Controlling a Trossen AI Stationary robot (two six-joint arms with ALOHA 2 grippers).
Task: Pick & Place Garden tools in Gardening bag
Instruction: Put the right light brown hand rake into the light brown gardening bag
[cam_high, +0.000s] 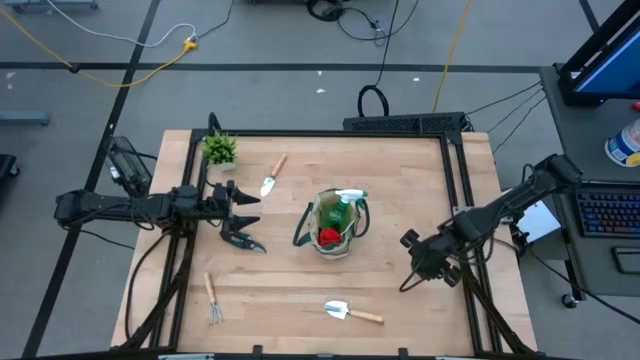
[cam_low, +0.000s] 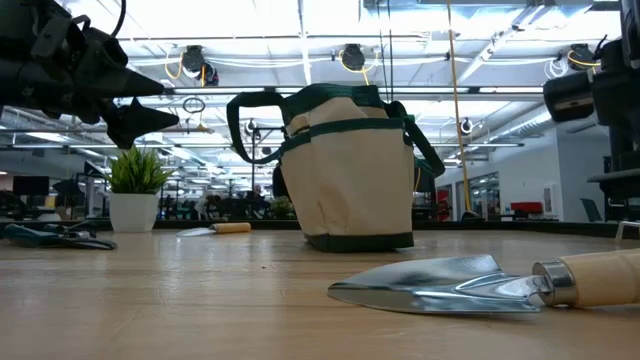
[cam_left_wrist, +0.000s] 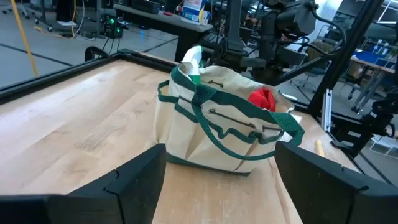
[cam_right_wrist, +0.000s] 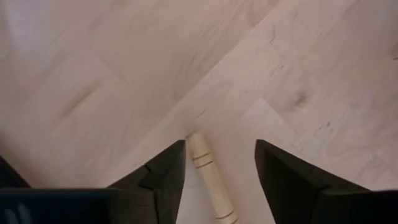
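Observation:
The beige gardening bag (cam_high: 335, 222) with green trim stands upright mid-table, with a green spray bottle (cam_high: 345, 200) and a red glove (cam_high: 329, 236) inside. My left gripper (cam_high: 245, 205) is open, left of the bag and above the table; it faces the bag (cam_left_wrist: 217, 124). Dark pruning shears (cam_high: 243, 240) lie just near of it. My right gripper (cam_high: 412, 262) is open, above the table right of the bag. A wooden handle end (cam_right_wrist: 205, 168) shows on the table below its fingers. A trowel (cam_high: 352, 312) lies near the front edge, another trowel (cam_high: 272, 177) at the back, and a fork (cam_high: 212, 298) at front left.
A small potted plant (cam_high: 220, 150) stands at the back left corner. Dark frame rails (cam_high: 455, 170) run along the table's sides. Bare wood lies between the bag and the near trowel (cam_low: 450, 285).

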